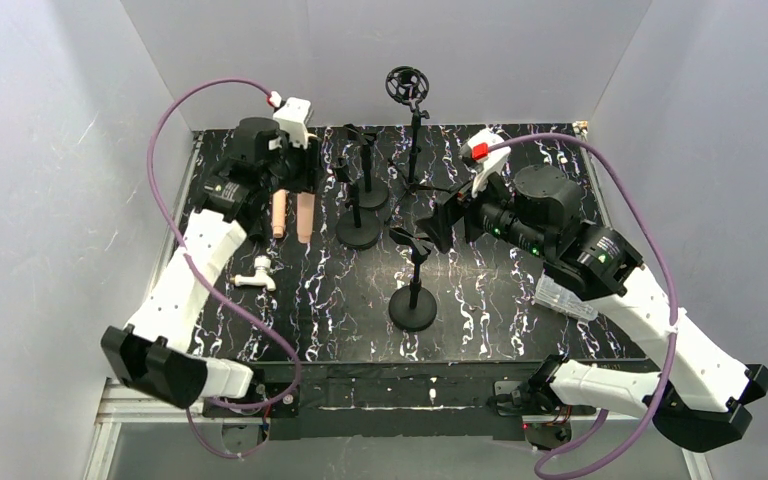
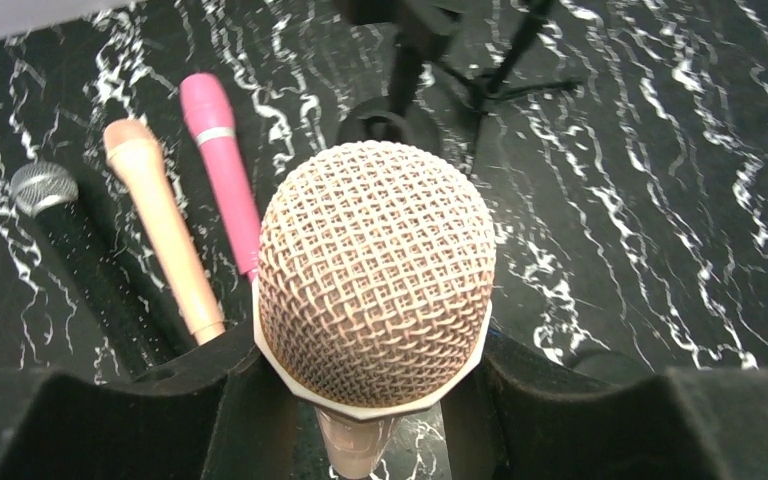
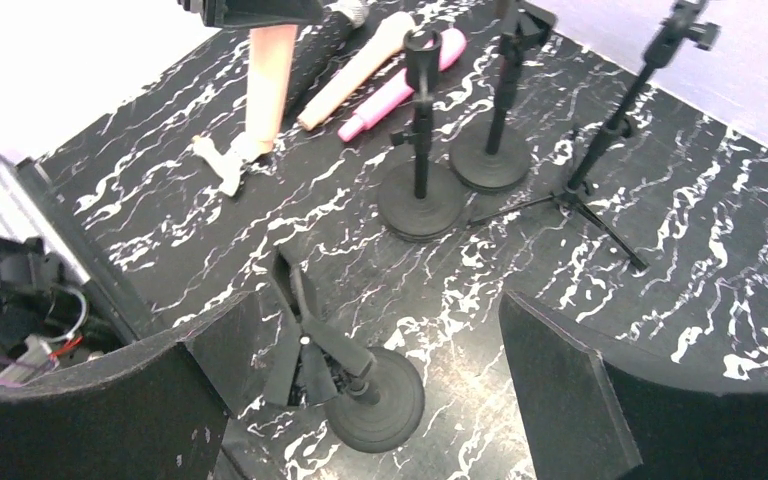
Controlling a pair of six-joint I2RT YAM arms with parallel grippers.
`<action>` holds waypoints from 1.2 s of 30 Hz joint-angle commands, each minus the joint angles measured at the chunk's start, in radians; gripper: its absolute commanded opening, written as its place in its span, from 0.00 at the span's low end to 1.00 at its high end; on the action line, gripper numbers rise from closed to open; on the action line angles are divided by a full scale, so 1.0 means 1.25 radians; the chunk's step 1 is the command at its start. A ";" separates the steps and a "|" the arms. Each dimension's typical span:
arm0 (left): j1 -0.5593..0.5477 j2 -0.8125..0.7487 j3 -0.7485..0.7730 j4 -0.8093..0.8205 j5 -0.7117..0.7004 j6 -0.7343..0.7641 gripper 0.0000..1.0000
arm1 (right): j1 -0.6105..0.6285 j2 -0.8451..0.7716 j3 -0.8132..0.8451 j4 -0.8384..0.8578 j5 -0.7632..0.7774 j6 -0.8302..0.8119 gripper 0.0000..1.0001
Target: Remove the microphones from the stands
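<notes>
My left gripper (image 1: pixel 290 188) is shut on a peach microphone, its mesh head (image 2: pixel 375 275) filling the left wrist view and its handle (image 1: pixel 280 213) hanging above the table at the back left; the handle also shows in the right wrist view (image 3: pixel 270 85). The near stand (image 1: pixel 413 290) has an empty clip (image 3: pixel 300 340) on a round base (image 3: pixel 375 395). My right gripper (image 1: pixel 445 225) is open and empty, its jaws wide apart just right of that clip (image 3: pixel 380 390).
A black microphone (image 2: pixel 45 190), a peach one (image 2: pixel 160 230) and a pink one (image 2: pixel 220 170) lie at the back left. Two round-base stands (image 1: pixel 360 230) and a tripod stand with a shock mount (image 1: pixel 407 85) stand behind. A white fitting (image 1: pixel 257 275) and a clear plastic piece (image 1: pixel 565 298) lie on the table.
</notes>
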 commanded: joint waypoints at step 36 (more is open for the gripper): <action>0.477 0.709 0.447 -0.239 -0.075 -0.066 0.00 | 0.002 0.106 0.062 -0.030 0.135 0.031 0.98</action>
